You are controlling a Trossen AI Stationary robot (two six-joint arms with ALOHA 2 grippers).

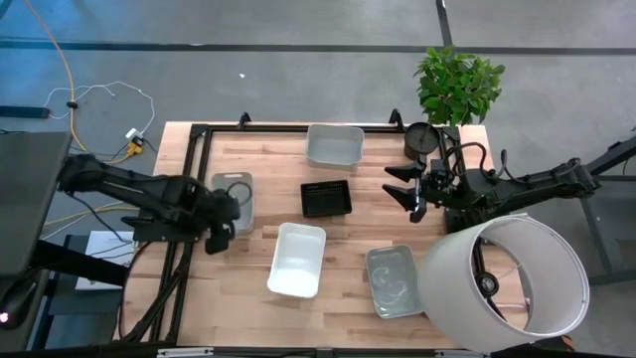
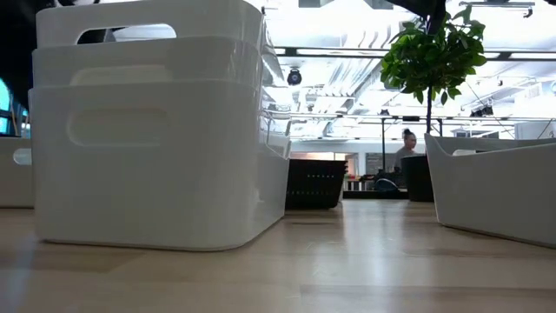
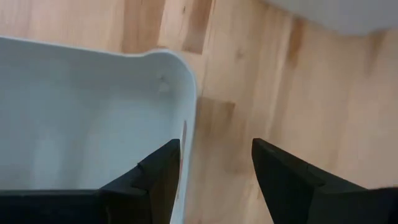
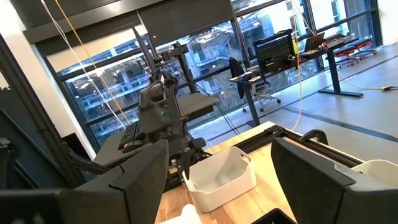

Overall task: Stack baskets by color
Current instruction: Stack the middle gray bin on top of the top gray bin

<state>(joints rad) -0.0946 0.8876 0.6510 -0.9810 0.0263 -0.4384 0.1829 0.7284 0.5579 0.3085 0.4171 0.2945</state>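
My left gripper (image 1: 223, 221) hangs open, pointing down over the near edge of a pale grey basket (image 1: 235, 199) at the table's left. In the left wrist view one finger (image 3: 155, 183) is over the basket's inside and the other (image 3: 292, 183) over bare table, with the basket's side wall (image 3: 189, 106) between them. White baskets (image 2: 156, 130) sit nested near the middle (image 1: 297, 260). A black basket (image 1: 326, 199), a grey one at the far edge (image 1: 335, 145) and another grey one (image 1: 393, 281) rest on their bottoms. My right gripper (image 1: 410, 196) waits open, raised at the right.
A big white lampshade (image 1: 507, 278) lies at the near right corner. A black pot (image 1: 422, 139) and a green plant (image 1: 457, 85) stand at the far right. A person (image 2: 407, 148) sits in the room behind. Bare wood lies between the baskets.
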